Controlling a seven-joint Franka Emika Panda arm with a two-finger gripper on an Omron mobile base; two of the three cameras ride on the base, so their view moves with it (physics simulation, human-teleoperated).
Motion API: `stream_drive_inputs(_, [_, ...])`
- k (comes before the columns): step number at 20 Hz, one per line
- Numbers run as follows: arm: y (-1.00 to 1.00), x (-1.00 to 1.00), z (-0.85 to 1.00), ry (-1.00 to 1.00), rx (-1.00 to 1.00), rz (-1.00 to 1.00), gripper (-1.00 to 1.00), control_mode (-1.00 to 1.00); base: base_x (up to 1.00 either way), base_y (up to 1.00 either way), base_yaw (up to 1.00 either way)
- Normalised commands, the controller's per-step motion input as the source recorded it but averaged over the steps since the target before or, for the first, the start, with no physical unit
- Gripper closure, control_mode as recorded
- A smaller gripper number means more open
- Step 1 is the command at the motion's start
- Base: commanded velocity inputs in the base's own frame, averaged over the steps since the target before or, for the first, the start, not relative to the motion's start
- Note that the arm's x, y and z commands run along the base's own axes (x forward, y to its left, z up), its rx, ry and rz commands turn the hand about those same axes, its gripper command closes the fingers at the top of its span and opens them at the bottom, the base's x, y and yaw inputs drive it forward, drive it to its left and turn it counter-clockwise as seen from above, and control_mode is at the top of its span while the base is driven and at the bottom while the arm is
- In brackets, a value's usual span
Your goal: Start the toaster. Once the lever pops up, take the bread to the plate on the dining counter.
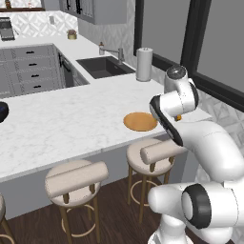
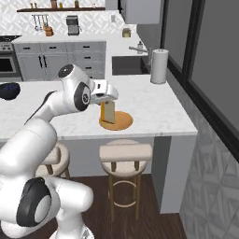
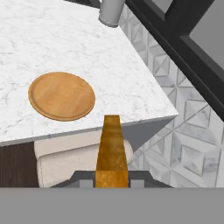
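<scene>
Dining counter (image 1: 71, 124): long white marble-look top, the landmark for everything below. Its far corner runs toward the dark window wall; the near edge overhangs a plain grey base.

Stools (image 1: 76, 180): round tan-cushioned seats with padded backrests, tucked under the counter's near edge. One more sits below the plate end (image 2: 125, 153).

Sink (image 1: 105, 66): dark basin set in the white top beyond the dining counter's far side, faucet behind it.

Paper towel roll (image 1: 144, 64): upright white cylinder at the counter's far end, just beside the sink corner, well apart from the plate.

Coffee machine: dark boxy shape on the back counter, far from the dining counter, small in the left base view; detail too small to read.

Plate (image 1: 140, 121): round shallow orange-brown disc lying flat on the dining counter, near its front edge toward the window end. Bare in the hand view (image 3: 61, 96).

Gripper (image 2: 107, 99): clenched on the bread, held above the counter at the plate end.

Bread (image 2: 108, 112): small slice, pale face and golden-orange crust, hanging upright below the fingers. From the right base view it appears over the plate's near-left part, its lower edge close to the plate; whether they touch I cannot tell. In the hand view the slice (image 3: 112, 146) shows edge-on, crust toward the camera, over the counter's front edge and beside the plate rather than over it.
</scene>
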Motion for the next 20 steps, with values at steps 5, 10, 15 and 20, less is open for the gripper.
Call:
stream_drive_inputs(5, [0.14,1.0,-0.41,0.12,-0.04,0.01,1.0,-1.0,0.0,0.0,0.0])
stream_drive_inputs(10, [0.25,1.0,-0.73,0.08,-0.08,0.04,1.0,-1.0,0.0,0.0,0.0])
stream_drive_inputs(15, [0.15,1.0,-0.82,0.0,-0.16,0.02,1.0,-1.0,0.0,0.0,0.0])
stream_drive_inputs(20, [0.11,0.97,-0.51,0.0,-0.12,0.07,1.0,-1.0,0.0,0.0,0.0])
